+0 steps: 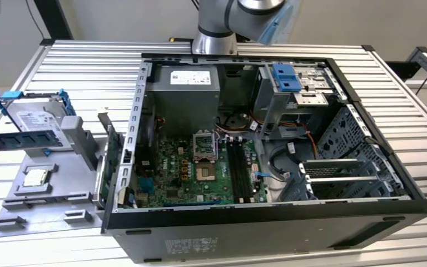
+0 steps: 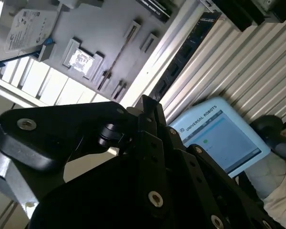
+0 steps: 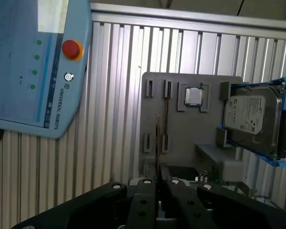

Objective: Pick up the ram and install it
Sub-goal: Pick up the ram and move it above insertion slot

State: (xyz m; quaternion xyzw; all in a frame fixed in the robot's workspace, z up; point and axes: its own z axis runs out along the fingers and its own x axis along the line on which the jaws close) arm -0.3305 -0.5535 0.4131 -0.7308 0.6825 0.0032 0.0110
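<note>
The tool (image 3: pixel 157 181) is clamped narrow on the ram (image 1: pixel 26 139), holding it high above the grey holder (image 3: pixel 190 129) beside the computer case (image 1: pixel 273 233). Pickup looks done. The motherboard's memory slots (image 1: pixel 237 161) are unfilled, so installation remains.

I see the ram (image 1: pixel 20 141), a thin dark green stick with black chips, held level on its long edge in the air; in the exterior view it crosses the lower part of the hard drive (image 1: pixel 35 118).
</note>
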